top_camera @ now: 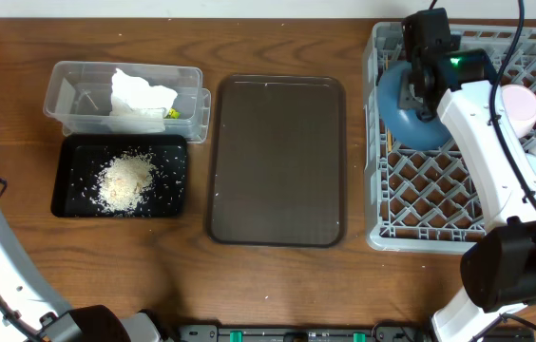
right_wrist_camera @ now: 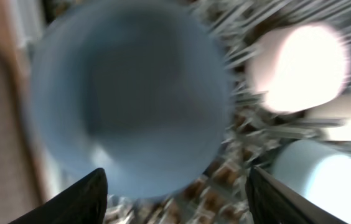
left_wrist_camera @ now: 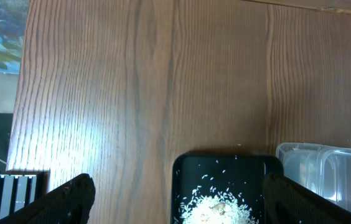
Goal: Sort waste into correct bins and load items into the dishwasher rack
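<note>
From overhead, a dark blue round plate [top_camera: 403,128] is seen propped on edge at the far left of the large grey plastic lattice rack [top_camera: 420,211], presumably so that the pegs can support it. The right hand [top_camera: 418,87] is poised just above it. A crumpled white tissue [top_camera: 140,93] lies in the clear plastic rectangular tub [top_camera: 59,90]. Whitish rice-like scraps [top_camera: 127,180] are heaped in the shallow black rectangular tray [top_camera: 61,185], just nearer on the wooden desk [top_camera: 277,285].

In the left wrist view, the left hand [left_wrist_camera: 177,186] is held wide open and empty over the black tray, well apart from the rack.

In the blurred right wrist view, the fingers [right_wrist_camera: 70,199] are spread wide and nothing is gripped. The plate lies beyond them and is judged to have been let go.
</note>
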Controlling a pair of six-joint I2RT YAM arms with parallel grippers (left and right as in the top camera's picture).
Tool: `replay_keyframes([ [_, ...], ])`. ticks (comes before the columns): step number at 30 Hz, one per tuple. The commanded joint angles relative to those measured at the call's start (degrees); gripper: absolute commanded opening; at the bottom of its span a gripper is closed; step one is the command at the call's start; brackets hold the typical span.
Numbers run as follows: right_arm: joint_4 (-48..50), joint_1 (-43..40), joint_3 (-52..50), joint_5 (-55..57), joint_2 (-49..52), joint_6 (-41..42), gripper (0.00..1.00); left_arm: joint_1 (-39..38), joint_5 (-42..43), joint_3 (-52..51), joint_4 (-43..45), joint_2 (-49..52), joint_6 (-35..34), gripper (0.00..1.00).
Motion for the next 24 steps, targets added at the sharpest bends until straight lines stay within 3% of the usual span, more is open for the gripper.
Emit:
replay_keyframes([
  [1,-2.16,-0.83,0.17,-11.93,-1.64,3.69,0.72,0.24,-0.5,0.31,-0.17,0.48,-0.52,0.89],
  [10,-4.37,-3.32,0.15,-11.65,-1.77,5.7,0.76,0.24,-0.5,0.31,-0.17,0.48,-0.52,0.89],
  [17,0.42,-3.37,-0.74,-11.47,-1.68,7.96,0.71,0.24,-0.5,0.31,-0.17,0.48,-0.52,0.89],
  [18,1.44,-3.08,-1.29,-11.5,-1.51,7.93,0.69,0.24,-0.5,0.31,-0.17,0.48,-0.52,0.89],
  [24,10.14,-0.22,-4.55,-11.61,0.7,4.68,0.31,0.24,-0.5,0.31,-0.17,0.48,-0.52,0.89],
])
